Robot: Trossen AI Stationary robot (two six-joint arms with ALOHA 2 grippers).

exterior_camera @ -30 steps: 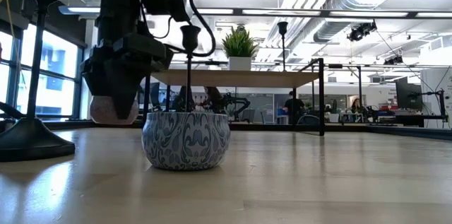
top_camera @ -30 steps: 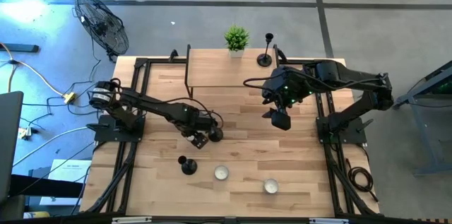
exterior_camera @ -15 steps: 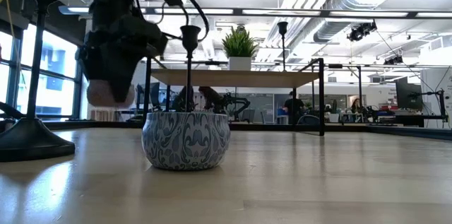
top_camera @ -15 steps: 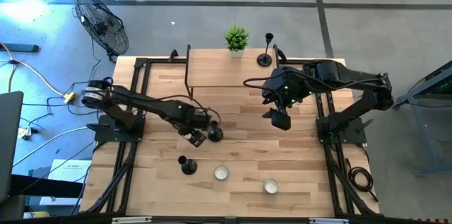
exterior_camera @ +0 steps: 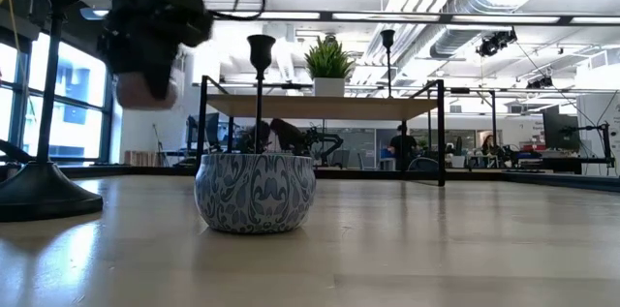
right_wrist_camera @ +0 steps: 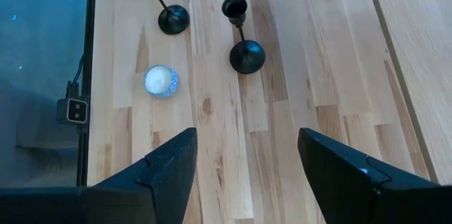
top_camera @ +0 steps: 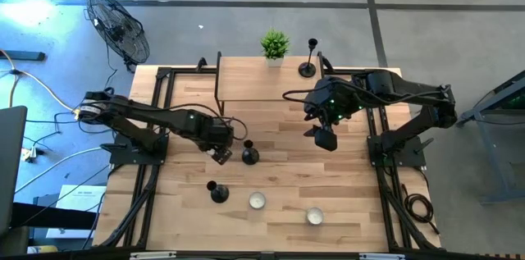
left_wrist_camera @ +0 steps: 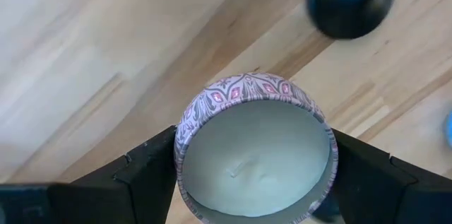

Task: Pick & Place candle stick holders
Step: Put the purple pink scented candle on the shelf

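Three candle stick holders wait on my table: one point(top_camera: 249, 154) mid-table just beside my left gripper point(top_camera: 216, 154), one point(top_camera: 218, 192) nearer the front edge, one point(top_camera: 308, 65) on the raised shelf point(top_camera: 246, 79). My left fingers clamp a patterned tealight tin point(left_wrist_camera: 256, 149); my right gripper point(top_camera: 325, 139) hovers open, empty. I judge the holders rigid, light, bottom-heavy; best pinched low on the thin stem
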